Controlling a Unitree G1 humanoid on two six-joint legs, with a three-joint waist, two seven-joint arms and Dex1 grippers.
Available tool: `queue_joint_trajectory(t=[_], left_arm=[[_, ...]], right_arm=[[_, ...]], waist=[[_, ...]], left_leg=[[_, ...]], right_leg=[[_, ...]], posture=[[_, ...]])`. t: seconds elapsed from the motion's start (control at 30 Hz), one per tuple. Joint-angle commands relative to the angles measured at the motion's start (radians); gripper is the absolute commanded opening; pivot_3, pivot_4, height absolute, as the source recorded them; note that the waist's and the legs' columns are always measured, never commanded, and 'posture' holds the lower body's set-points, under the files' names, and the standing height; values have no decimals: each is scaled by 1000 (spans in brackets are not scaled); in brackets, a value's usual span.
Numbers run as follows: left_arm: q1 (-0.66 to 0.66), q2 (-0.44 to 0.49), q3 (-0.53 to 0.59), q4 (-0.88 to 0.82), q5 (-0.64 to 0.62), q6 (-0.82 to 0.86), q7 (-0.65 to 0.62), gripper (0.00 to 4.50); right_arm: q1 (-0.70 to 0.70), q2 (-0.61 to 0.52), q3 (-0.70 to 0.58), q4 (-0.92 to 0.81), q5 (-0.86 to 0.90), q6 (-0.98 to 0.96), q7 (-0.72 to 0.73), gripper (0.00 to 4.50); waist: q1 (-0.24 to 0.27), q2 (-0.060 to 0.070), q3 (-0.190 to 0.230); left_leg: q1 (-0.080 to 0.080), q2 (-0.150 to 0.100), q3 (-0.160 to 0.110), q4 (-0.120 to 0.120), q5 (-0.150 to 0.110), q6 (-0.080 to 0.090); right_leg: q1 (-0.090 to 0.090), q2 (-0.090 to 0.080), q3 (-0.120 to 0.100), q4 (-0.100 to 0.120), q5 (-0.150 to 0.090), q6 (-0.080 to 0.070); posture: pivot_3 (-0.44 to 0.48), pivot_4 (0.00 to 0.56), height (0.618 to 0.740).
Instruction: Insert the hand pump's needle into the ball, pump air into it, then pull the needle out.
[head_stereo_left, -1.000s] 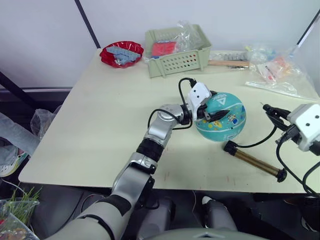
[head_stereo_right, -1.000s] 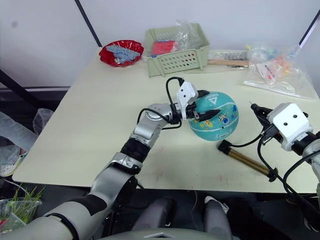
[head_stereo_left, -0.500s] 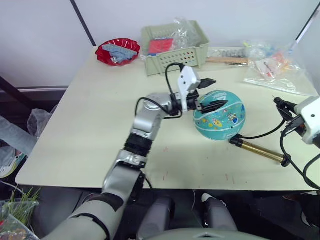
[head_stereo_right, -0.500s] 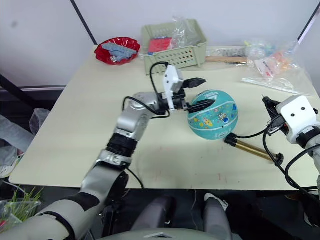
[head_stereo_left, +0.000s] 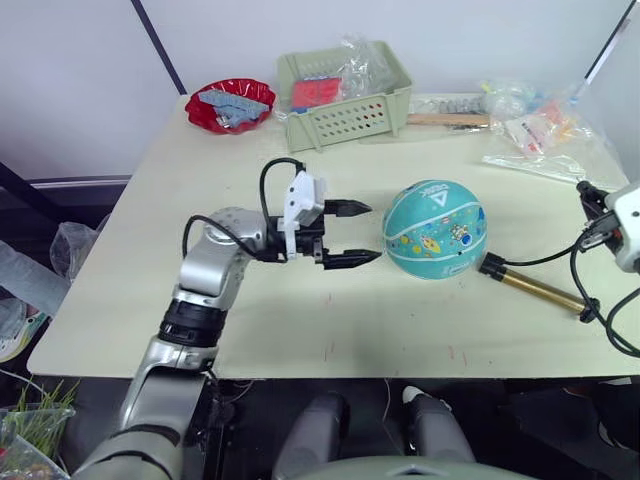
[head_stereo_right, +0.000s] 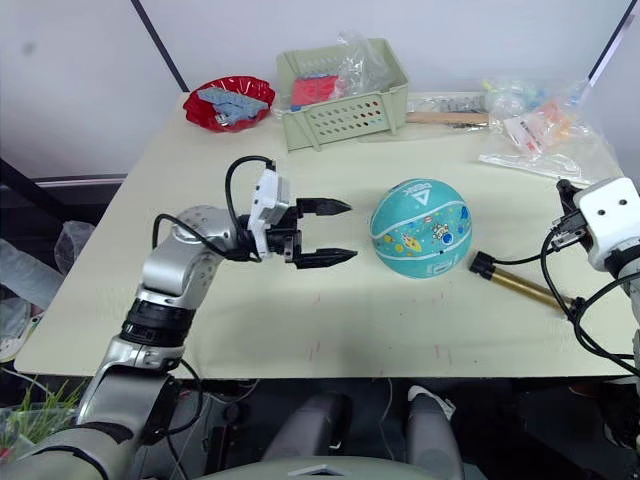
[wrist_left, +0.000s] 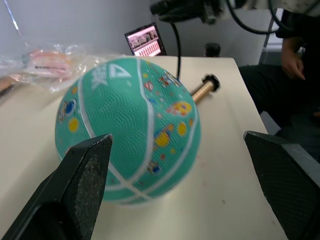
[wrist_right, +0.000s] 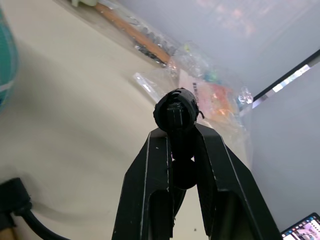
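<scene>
The teal ball (head_stereo_left: 434, 228) rests on the table, white triangle logo on top. My left gripper (head_stereo_left: 373, 233) hovers just to its left, open, fingers pointing at the ball and apart from it. In the left wrist view the ball (wrist_left: 127, 130) sits between and beyond the spread fingers (wrist_left: 82, 185). The bronze hand pump (head_stereo_left: 535, 290) lies to the right of the ball. Its black hose (head_stereo_left: 545, 258) curves up to my right gripper (head_stereo_right: 566, 195) at the table's right edge. That gripper is shut on the needle's black fitting (wrist_right: 177, 112); the pin itself is too small to make out.
A red bowl (head_stereo_left: 230, 103) and a green basket (head_stereo_left: 345, 90) stand at the back. Plastic bags (head_stereo_left: 545, 135) and a wooden stick (head_stereo_left: 450, 119) lie at the back right. A person (wrist_left: 295, 55) sits beyond the table's right side.
My left gripper has drawn back to the left, open. The right gripper has shifted toward the table's right edge, and the pump shifted slightly with it.
</scene>
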Motion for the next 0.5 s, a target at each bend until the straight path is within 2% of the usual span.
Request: queue_joint_trajectory(t=[0.03, 0.3, 0.5], left_arm=[[78, 57, 57, -118, -60, -15, -36, 4500], [193, 112, 101, -225, -129, 21, -21, 4500], [272, 113, 126, -246, -141, -17, -2, 4500]], right_arm=[[-44, -9, -22, 49, -25, -58, -47, 91], [-105, 1, -35, 147, -9, -88, -92, 91], [-93, 33, -24, 181, -8, -81, -124, 91]], waist=[[-6, 1, 0], [-9, 2, 1], [-17, 2, 1]], left_leg=[[0, 0, 1, 0, 0, 0], [0, 0, 2, -2, 0, 0], [0, 1, 4, -4, 0, 0]], right_leg=[[-1, 0, 1, 0, 0, 0], [-2, 0, 2, 0, 1, -1], [-5, 0, 5, 1, 1, -1]], posture=[[0, 150, 740], [0, 150, 740], [0, 150, 740]])
